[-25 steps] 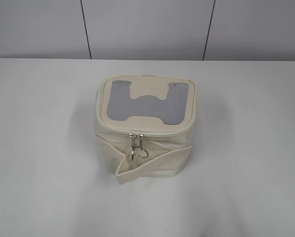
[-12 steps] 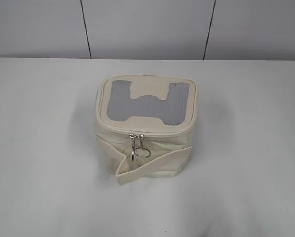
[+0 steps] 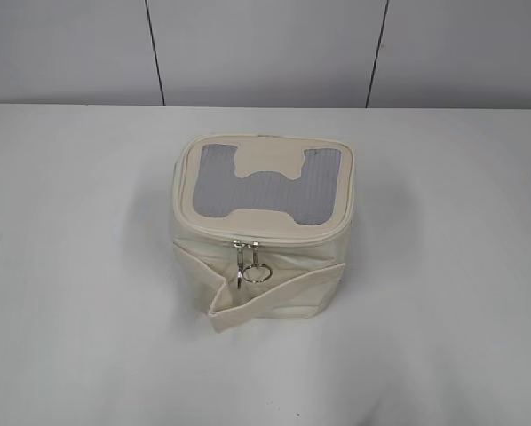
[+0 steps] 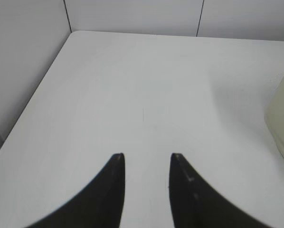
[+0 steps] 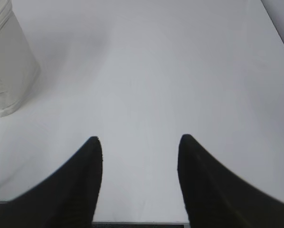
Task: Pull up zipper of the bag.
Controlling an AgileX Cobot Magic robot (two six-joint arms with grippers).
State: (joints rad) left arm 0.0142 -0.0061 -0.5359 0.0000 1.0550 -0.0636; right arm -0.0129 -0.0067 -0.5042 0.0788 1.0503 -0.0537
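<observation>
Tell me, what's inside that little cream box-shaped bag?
Nothing inside shows. The cream leather-like bag looks closed, its grey mesh top too dense to see through, and the silver zipper pulls hang at the front.

Left gripper (image 4: 146,156): two dark fingers (image 4: 114,183) enter from bottom edge, tips apart w/ bare surface between, nothing held. Gripper sits above white table (image 4: 146,85). Bag (image 4: 282,121): only a cream side portion visible at right edge, resting on table, well apart from the fingertips. Grey wall (image 4: 23,57) borders table at left and rear.
</observation>
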